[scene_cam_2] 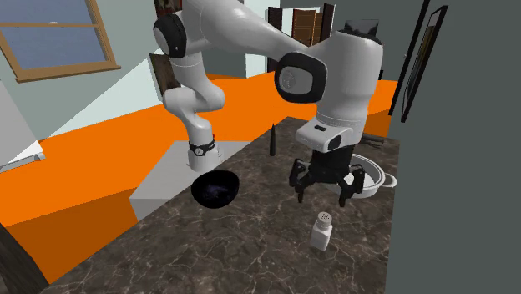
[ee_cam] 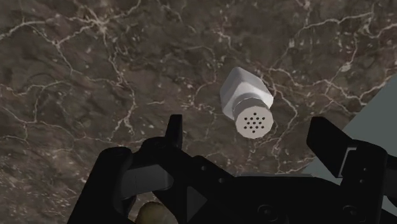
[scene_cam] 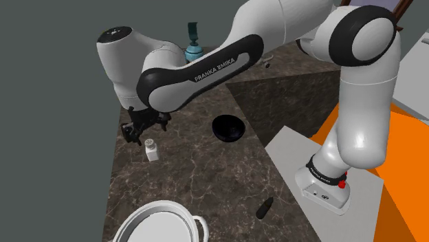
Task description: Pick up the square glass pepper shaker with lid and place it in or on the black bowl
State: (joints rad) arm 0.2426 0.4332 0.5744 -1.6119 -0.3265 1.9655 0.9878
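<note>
Hovers with gripper (scene_cam_2: 321,194) spread wide just above the upright white pepper shaker (scene_cam_2: 322,231), lower right of centre in the second exterior view, on dark veined counter (scene_cam_2: 250,250), apart from black bowl (scene_cam_2: 215,189).

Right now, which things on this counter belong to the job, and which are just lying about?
Job: white shaker, black bowl, open gripper.
Lying about: white open pot, dark pointed object, teal bottle.
</note>
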